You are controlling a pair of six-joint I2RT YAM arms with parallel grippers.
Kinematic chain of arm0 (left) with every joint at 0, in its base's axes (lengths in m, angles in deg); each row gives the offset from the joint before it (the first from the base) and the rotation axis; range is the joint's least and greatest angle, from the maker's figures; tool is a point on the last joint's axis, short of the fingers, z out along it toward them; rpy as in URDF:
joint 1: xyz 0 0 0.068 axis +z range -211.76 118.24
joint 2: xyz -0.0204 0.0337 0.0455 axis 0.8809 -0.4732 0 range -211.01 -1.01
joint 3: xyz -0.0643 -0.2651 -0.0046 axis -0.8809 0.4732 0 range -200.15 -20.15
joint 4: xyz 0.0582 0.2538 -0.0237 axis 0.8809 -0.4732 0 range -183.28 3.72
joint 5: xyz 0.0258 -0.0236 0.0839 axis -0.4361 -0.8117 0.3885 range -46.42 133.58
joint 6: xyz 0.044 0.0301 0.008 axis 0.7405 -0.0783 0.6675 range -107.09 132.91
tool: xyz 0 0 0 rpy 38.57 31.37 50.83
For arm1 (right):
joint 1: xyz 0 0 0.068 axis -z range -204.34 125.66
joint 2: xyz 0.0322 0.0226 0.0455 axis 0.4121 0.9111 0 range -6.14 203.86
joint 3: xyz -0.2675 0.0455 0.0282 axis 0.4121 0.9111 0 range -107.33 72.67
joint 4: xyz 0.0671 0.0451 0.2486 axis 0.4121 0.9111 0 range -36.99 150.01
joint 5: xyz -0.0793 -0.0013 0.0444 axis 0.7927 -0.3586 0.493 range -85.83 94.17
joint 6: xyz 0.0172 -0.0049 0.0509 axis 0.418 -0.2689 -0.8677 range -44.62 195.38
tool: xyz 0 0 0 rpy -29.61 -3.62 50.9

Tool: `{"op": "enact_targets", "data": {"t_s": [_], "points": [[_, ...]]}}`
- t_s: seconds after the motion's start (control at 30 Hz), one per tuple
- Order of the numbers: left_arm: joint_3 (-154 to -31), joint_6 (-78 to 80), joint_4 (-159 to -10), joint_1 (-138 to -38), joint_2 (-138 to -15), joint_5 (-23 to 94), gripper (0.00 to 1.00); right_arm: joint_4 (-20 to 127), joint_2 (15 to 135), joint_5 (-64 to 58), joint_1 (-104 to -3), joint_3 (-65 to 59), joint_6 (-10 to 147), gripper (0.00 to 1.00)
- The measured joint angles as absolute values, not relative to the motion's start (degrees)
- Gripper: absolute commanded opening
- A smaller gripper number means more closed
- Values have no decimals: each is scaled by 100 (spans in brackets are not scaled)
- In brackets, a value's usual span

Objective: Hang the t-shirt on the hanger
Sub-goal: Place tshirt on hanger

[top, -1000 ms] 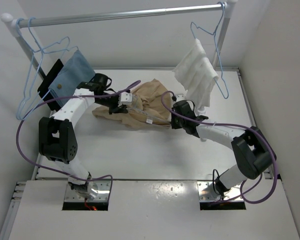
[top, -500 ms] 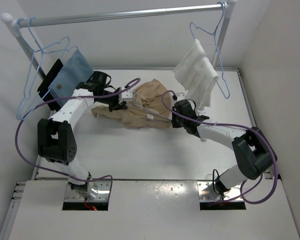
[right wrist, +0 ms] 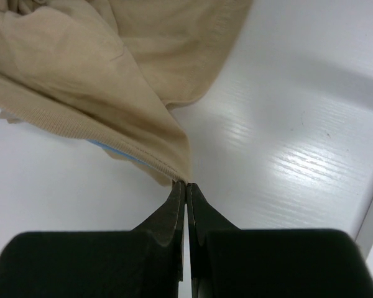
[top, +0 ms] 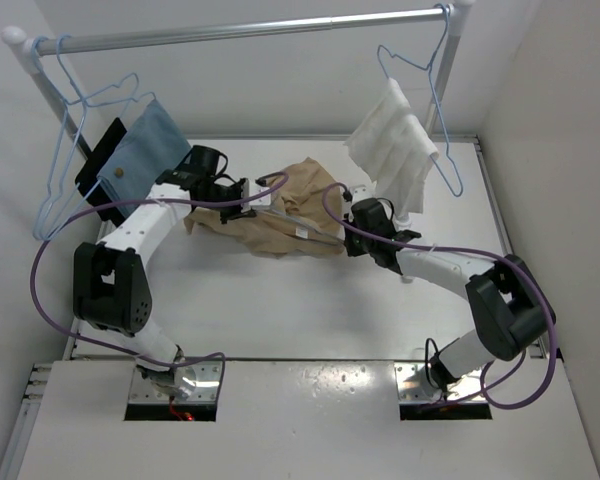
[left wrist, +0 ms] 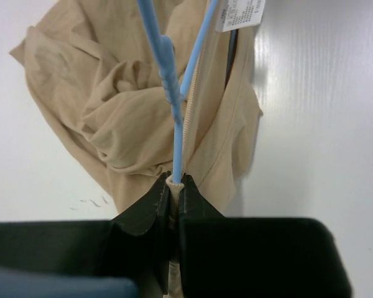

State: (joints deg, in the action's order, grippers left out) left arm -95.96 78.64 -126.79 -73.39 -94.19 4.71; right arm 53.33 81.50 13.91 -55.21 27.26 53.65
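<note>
Across the back of the enclosure a rail [top: 250,30] runs from wall to wall above the white surface [top: 280,310], with pale walls close on the left, right and behind. At the rail's left end hang bare wire hangers [top: 80,130] and a blue cloth [top: 140,150]. Near its right end a white towel [top: 392,140] hangs on another wire hanger [top: 435,110], just above and behind my right end effector [top: 352,222].

The shirt [top: 280,225] lies crumpled on the back middle of the surface, between the two arms. My left end effector [left wrist: 174,186] is clamped on the hanger [left wrist: 168,81]. The blue wire runs up out of the closed fingertips, with a ribbed beige edge of the shirt pinched alongside it. The wire forks over the cloth, and a white label [left wrist: 239,13] shows at the top. The right end effector is also closed, nipping the shirt's ribbed edge at its very tips, and a sliver of blue wire peeks out under that edge.

The widest open stretch lies between the shirt and the arm bases. To the right of the shirt, a strip of bare surface runs to the surface's right edge by the wall. The left side is tighter, as the blue cloth hangs just behind my left forearm. Purple cables [top: 50,290] loop out past both arms.
</note>
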Motion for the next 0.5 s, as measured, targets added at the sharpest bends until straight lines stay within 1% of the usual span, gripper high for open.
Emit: {"op": "enact_targets", "data": {"t_s": [0.27, 0.5], "points": [[-9600, 7543, -12421, -7339, -9400, 390, 0, 5320, 8150, 1245, -5510, 2724, 5609, 0], [-9631, 7466, -12570, -7230, -9400, -130, 0, 5313, 8233, 1210, -5480, 2724, 5646, 0]]}}
